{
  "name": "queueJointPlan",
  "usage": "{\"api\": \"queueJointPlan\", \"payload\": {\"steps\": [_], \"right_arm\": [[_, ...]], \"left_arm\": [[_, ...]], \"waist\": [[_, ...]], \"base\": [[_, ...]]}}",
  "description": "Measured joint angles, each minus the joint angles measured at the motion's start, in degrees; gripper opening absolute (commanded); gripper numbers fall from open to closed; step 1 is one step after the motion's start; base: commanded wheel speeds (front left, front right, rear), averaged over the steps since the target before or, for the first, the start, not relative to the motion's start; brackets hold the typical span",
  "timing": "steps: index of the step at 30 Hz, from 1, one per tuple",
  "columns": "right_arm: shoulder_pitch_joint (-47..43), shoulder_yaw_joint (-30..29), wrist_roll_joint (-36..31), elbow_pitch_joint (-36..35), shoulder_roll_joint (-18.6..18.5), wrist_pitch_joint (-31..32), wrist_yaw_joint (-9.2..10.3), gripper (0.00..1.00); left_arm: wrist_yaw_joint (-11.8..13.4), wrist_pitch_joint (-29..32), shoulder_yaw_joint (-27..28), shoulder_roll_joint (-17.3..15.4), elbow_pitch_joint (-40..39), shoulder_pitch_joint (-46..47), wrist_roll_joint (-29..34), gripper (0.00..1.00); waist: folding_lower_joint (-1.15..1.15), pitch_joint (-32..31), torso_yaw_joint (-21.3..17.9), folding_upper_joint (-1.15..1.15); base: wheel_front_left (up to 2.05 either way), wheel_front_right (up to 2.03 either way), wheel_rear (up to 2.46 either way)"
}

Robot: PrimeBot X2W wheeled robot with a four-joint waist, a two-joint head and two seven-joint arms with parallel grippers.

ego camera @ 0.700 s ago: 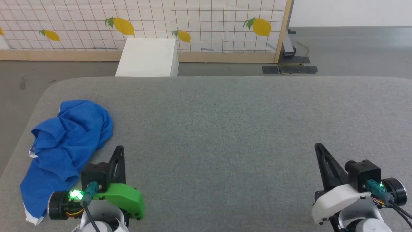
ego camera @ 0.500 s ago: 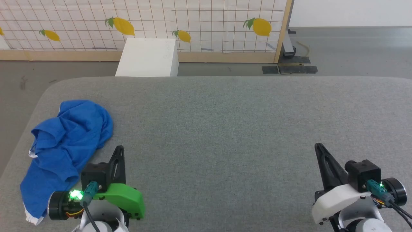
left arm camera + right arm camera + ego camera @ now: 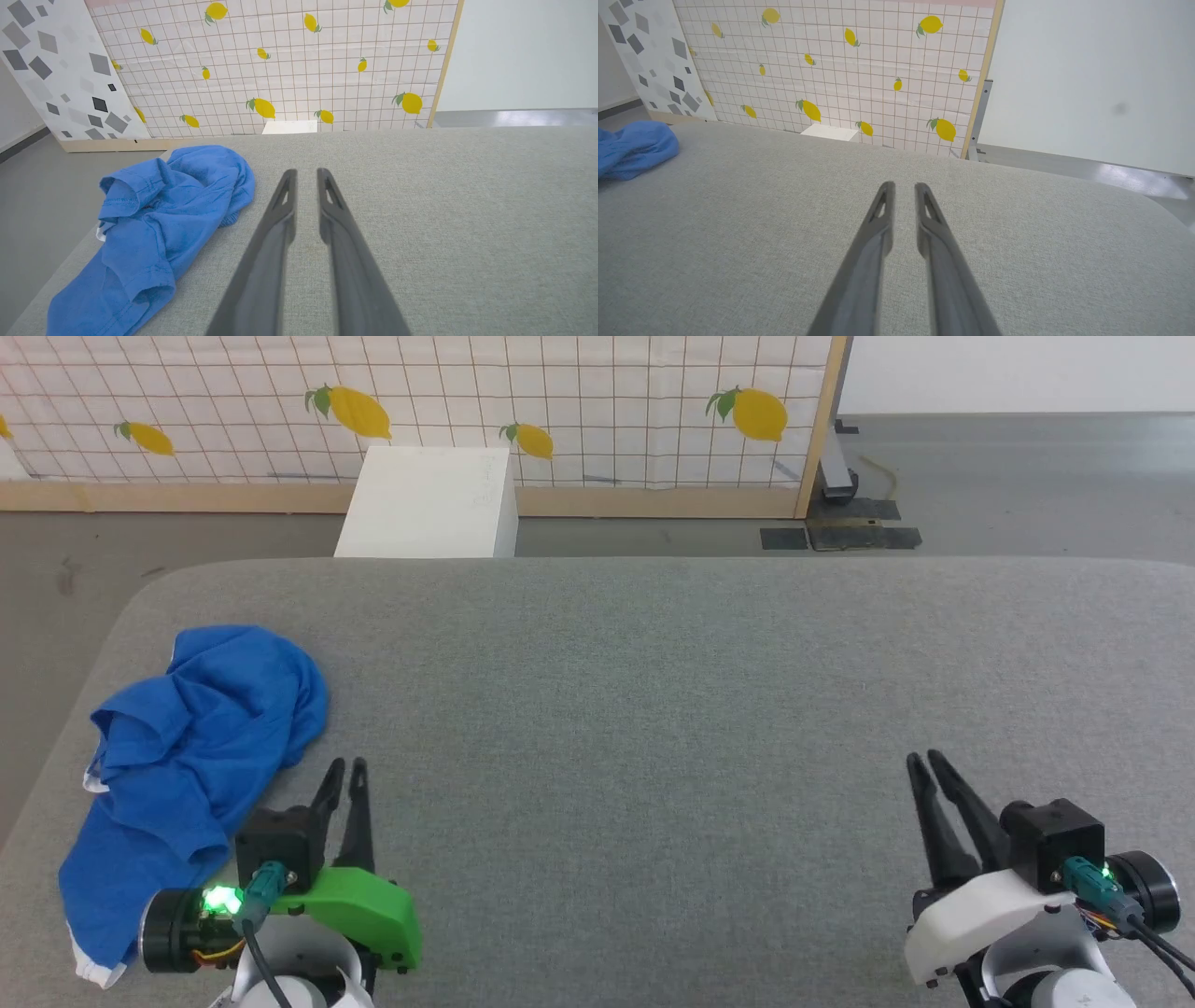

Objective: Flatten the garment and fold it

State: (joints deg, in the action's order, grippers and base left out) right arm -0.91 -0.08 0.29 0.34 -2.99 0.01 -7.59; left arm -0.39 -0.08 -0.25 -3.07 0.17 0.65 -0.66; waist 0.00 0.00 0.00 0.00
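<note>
Narrowly spread alike, left end effector [image 3: 347, 765] sits near the garment [image 3: 196, 737], right end effector [image 3: 923, 758] well apart.

My head camera looks down on the grey fabric-covered worktop [image 3: 653, 663] from its near edge. Both wrist cameras skim low across it; all share the bright blue fabric garment [image 3: 196, 737] by its left edge.

Your left gripper [image 3: 345, 765] wears a bright green shell [image 3: 359, 910]; your right gripper [image 3: 922, 758] wears a white shell [image 3: 971, 910]. Both have long dark slotted fingers [image 3: 275, 224], a black camera block [image 3: 280, 835], a teal plug [image 3: 264, 882] and a glowing green light [image 3: 221, 900].
</note>
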Motion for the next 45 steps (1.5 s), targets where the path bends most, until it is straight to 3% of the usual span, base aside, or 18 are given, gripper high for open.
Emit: {"api": "queueJointPlan", "payload": {"steps": [1, 2, 3, 21, 45], "right_arm": [[-0.01, 0.0, 0.0, 0.01, -0.01, 0.0, 0.0, 1.0], [-0.01, -0.01, 0.0, 0.01, -0.01, 0.0, 0.0, 0.0], [-0.01, -0.01, 0.0, 0.01, -0.01, 0.0, 0.0, 1.0], [0.02, -0.16, 0.29, 1.21, -0.02, -1.12, 0.0, 1.0], [0.98, 0.27, 1.34, 3.48, -0.01, -3.56, 0.0, 1.0]], "left_arm": [[0.0, 0.0, -0.05, 0.0, 0.0, 0.0, 0.0, 1.0], [0.0, 0.0, -0.1, 0.0, 0.0, 0.0, -0.01, 0.0], [0.0, 0.0, -0.16, 0.0, 0.0, 0.01, -0.01, 1.0], [0.46, -1.55, -1.27, -0.02, 2.23, 0.24, -0.99, 1.0], [1.96, -4.42, -2.15, -1.1, 4.53, 0.62, -3.02, 1.0]], "waist": [[0.0, 0.0, 0.0, 0.0], [0.0, 0.0, 0.0, 0.0], [0.0, 0.0, 0.0, 0.0], [0.0, 0.09, 2.21, 0.0], [0.0, -0.08, 11.39, 0.0]], "base": [[0.0, 0.0, 0.0], [0.0, 0.0, 0.0], [0.0, 0.0, 0.0], [0.0, 0.0, 0.0], [0.0, 0.0, 0.0]]}}
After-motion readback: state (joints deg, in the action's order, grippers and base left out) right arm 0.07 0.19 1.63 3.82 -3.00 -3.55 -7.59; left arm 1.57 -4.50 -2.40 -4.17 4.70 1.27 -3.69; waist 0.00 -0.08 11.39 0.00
